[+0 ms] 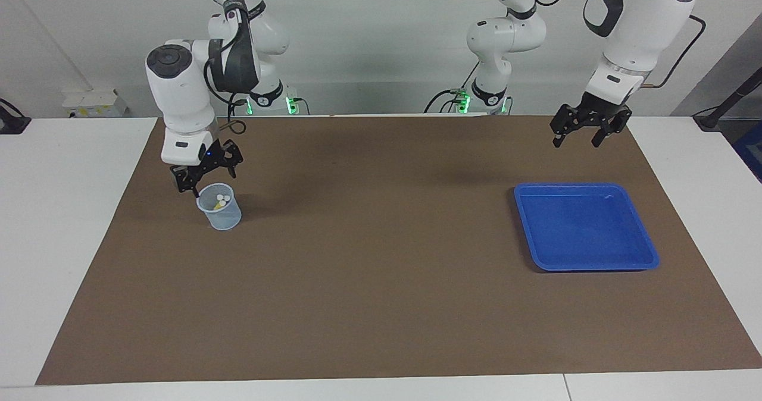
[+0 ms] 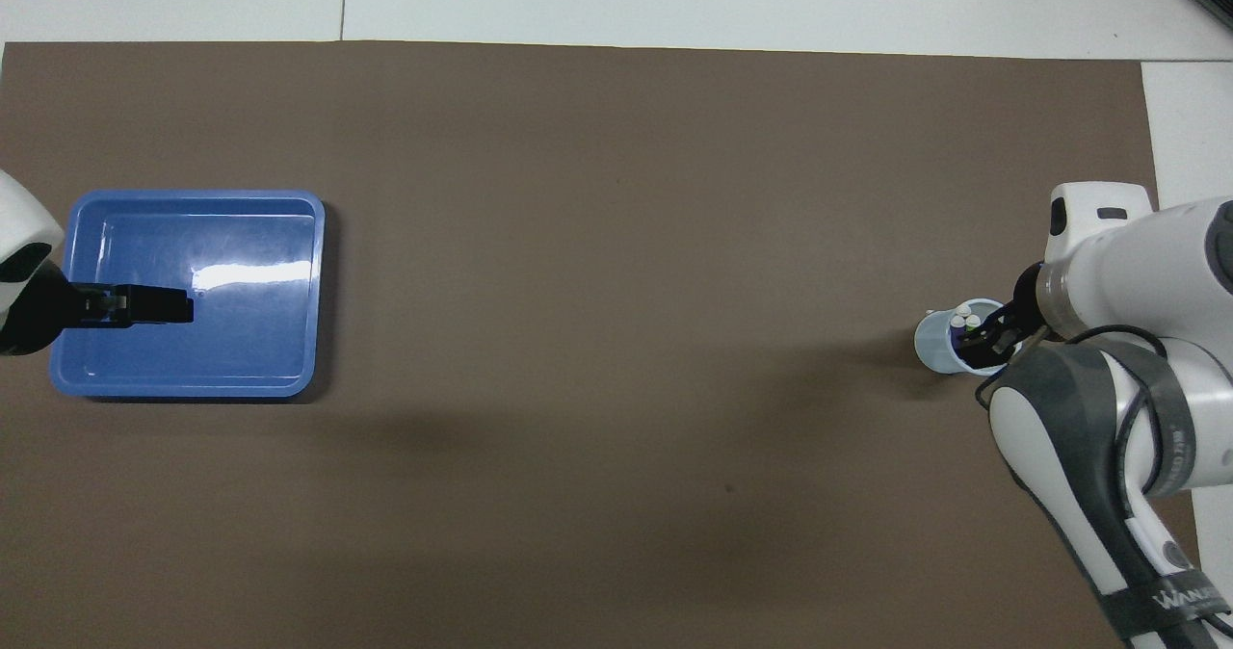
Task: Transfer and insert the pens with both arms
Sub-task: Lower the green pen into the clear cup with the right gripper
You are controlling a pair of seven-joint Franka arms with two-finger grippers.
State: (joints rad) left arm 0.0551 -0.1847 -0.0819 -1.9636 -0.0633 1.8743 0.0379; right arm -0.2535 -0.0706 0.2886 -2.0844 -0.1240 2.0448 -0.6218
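The three pens (image 1: 219, 200) stand upright together in a small clear cup (image 1: 219, 208), their pale caps showing just below the rim, at about nine o'clock on the brown mat (image 1: 381, 306) in the facing view, toward the right arm's end of the table. The right gripper (image 1: 206, 172) hangs just above the cup's rim, at about eleven o'clock from it, its fingers spread wide and holding nothing. At about three o'clock on the mat lies a blue tray (image 1: 649, 258) with nothing in it; the left gripper (image 1: 581, 132) waits in the air at about twelve o'clock from the tray, fingers apart and likewise empty. With all the pens in the cup, the job looks finished or nearly so. Pens like these are probably light, stiff and smooth-sided, so a pinch across the barrel just under the cap should hold one without slipping; gripping the cap itself risks pulling it loose. The cup looks thin and light too, so a sideways nudge from a finger could tip it.
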